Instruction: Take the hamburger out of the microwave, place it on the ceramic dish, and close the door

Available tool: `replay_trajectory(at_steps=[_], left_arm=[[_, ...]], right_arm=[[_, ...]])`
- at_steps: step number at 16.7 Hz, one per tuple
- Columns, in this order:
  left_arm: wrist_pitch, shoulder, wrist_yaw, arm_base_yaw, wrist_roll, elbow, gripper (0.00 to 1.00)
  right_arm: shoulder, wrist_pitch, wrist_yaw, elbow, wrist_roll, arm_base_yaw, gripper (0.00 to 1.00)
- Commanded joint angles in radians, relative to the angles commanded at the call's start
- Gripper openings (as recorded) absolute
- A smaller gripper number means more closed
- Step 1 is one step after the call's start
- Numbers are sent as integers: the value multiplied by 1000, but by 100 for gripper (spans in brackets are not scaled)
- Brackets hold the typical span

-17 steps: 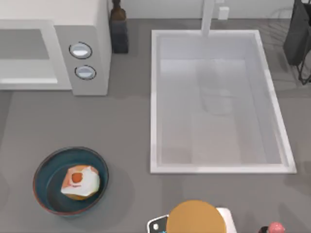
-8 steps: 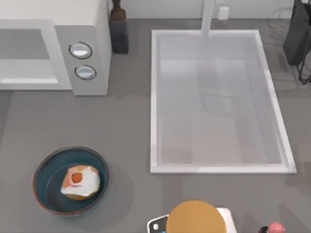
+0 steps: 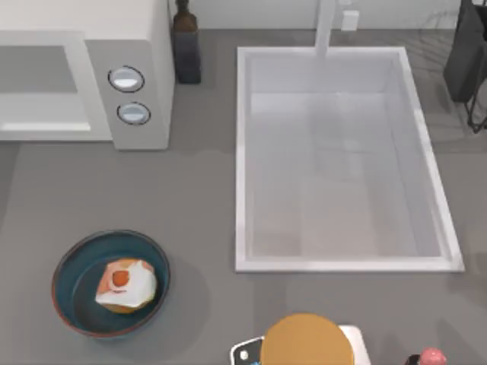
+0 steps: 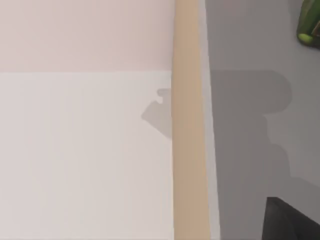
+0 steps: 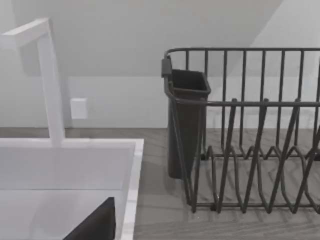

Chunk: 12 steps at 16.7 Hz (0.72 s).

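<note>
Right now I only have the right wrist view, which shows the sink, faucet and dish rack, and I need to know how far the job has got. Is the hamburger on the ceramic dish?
Observer: Yes. In the top view the hamburger lies inside the ceramic dish, at the table's front left.
Operator: Where is the microwave from there?
Observer: The microwave stands at the back left, straight behind the dish. I cannot tell whether its door is shut.
Operator: Is anything crowding the dish?
Observer: No. The nearest thing is an orange-tan disc at the front edge, well to the dish's right and apart from it.
</note>
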<state>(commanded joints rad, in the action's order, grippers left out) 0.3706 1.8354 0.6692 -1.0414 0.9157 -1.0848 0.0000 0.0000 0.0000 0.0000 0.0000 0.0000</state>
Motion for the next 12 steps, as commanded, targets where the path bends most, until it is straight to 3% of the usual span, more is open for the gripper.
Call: replay_trajectory(at_steps=[7,12], left_arm=[[-23,-9,-1,-2,-6,16,0],[-170,-128,-33,-13,-84,113,0]], right_arm=[[0,0,0,0,0,0,100],[0,0,0,0,0,0,100]])
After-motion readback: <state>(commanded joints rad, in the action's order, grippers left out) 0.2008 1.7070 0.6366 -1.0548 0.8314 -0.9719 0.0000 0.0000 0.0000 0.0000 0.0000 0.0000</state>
